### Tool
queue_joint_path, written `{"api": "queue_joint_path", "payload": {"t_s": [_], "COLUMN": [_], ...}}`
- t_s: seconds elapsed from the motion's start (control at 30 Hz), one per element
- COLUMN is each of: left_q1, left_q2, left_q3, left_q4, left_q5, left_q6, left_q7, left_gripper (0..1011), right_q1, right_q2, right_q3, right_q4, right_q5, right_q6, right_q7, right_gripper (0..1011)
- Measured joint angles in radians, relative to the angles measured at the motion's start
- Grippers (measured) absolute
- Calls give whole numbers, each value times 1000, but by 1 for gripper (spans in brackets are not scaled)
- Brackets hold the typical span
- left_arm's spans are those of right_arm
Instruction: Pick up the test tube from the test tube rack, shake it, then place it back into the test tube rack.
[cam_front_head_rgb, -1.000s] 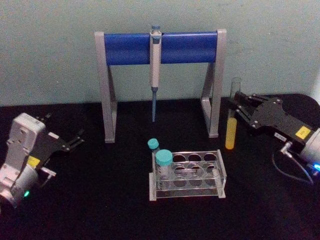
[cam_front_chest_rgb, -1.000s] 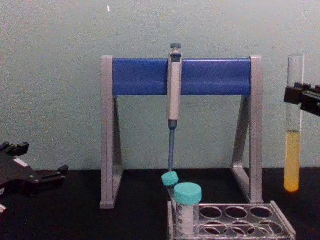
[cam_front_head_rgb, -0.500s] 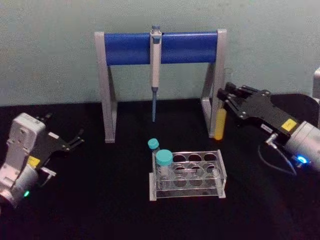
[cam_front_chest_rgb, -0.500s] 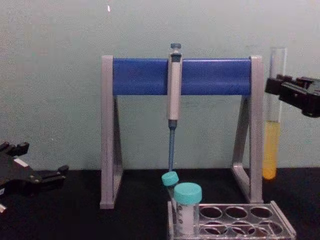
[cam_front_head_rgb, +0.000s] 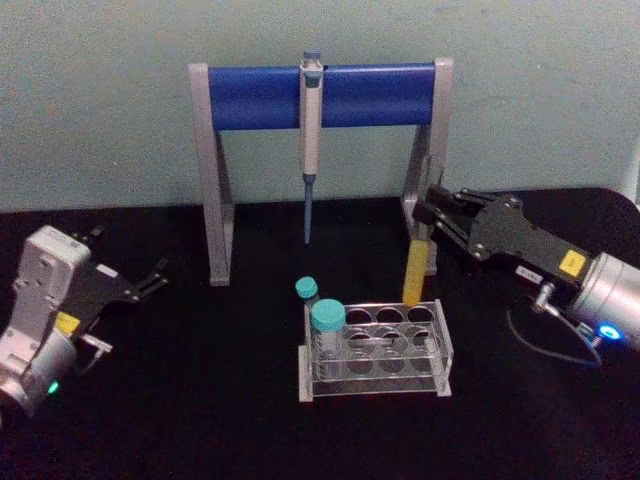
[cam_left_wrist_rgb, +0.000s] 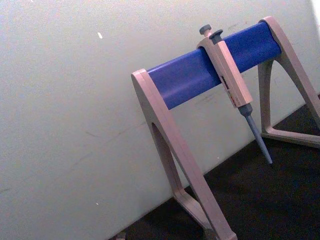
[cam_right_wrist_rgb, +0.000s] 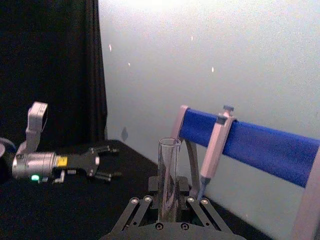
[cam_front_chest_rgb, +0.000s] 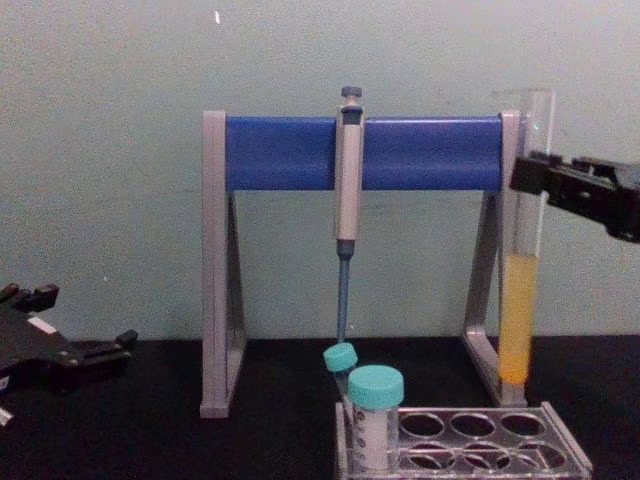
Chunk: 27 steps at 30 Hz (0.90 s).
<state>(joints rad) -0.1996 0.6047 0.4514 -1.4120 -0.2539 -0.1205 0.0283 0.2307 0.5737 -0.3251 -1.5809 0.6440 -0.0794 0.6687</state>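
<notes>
test tube (cam_front_chest_rgb: 520, 290): clear glass above, yellow liquid in the lower part.
test tube rack (cam_front_head_rgb: 445, 350): clear, greyish plastic with rows of round holes on top.
capped tubes (cam_front_head_rgb: 327, 316): teal caps on clear bodies.
pipette stand (cam_front_head_rgb: 260, 97): bright blue crossbar, light grey legs.
pipette (cam_front_head_rgb: 310, 120): light grey body, grey-blue top, blue tip.
right gripper (cam_front_head_rgb: 428, 216): black, with a yellow label; silver wrist with a blue light.
left gripper (cam_front_head_rgb: 152, 280): black fingers, light grey housing, yellow sticker, green light.
table (cam_front_head_rgb: 200, 400): plain black.
wall (cam_front_head_rgb: 100, 100): pale grey-green, unpatterned.
</notes>
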Motion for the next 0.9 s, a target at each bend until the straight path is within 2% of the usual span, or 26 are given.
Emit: {"api": "queue_joint_path", "payload": {"t_s": [0.17,0.23,0.37,0.47,0.7,0.9], "left_q1": [0,0,0,0,0,0], "left_q2": [0,0,0,0,0,0], "left_q3": [0,0,0,0,0,0], "left_q4": [0,0,0,0,0,0], "left_q5": [0,0,0,0,0,0], "left_q6": [0,0,0,0,0,0], "left_q7": [0,0,0,0,0,0], "left_gripper": [1001,1001,1001,1001,1001,1001], "right_q1": [-22,-32,-36,-30,-11,10], "right_q2": [35,44,41,23,-14,-35], "right_q3": [7,19,28,34,32,16], "right_q4": [-23,-35,-39,-33,-5,23], "right_q5": [-14,-33,-56,-75,-80,-57], "right_q6": [7,8,7,5,-4,-13], "right_q7": [-39,-79,-119,-149,-152,-101], "right_gripper": [227,227,227,227,227,227]}}
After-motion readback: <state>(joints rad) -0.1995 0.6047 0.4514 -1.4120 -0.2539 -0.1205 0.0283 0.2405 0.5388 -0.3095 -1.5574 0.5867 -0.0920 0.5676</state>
